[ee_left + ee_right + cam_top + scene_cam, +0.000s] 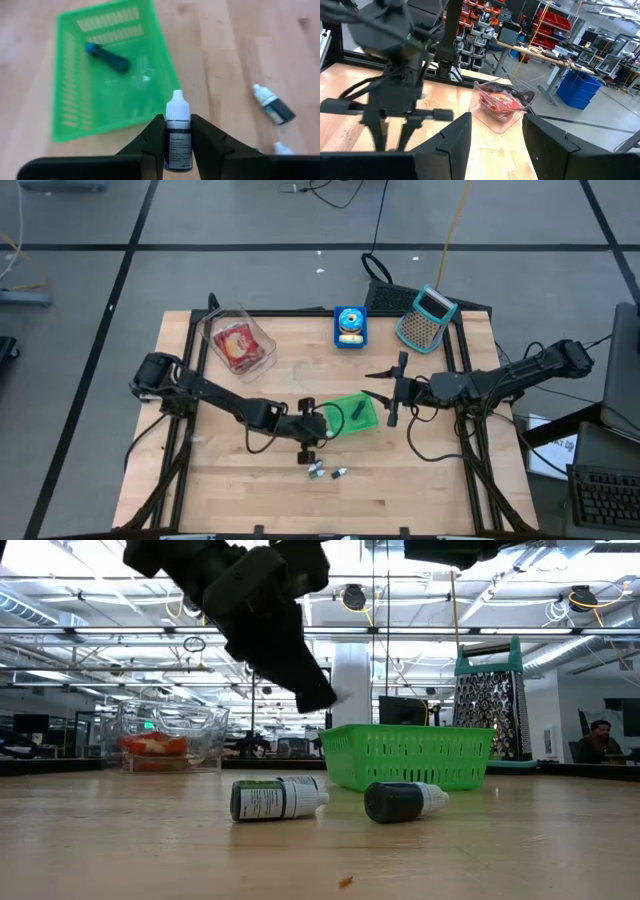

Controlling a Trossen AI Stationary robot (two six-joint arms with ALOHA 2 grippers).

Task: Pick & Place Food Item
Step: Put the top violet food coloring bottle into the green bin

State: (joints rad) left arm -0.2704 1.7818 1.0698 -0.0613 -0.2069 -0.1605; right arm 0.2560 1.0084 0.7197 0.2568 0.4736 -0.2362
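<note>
High cam slanting down over whole table (250, 490); low cam level at tabletop; wrist cams close behind own fingers. All but right wrist share green basket (352, 414).

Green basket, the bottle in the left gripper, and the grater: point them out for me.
green basket (70, 107): left wrist view, slotted side wall.
bottle (177, 145): left wrist view, label, between the left gripper's fingers.
grater (424, 321): high view, grating face.

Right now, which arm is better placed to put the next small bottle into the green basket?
Left. Its tool already grips a dropper bottle right beside the green basket. The right tool hangs open and empty at the basket's far side.
</note>
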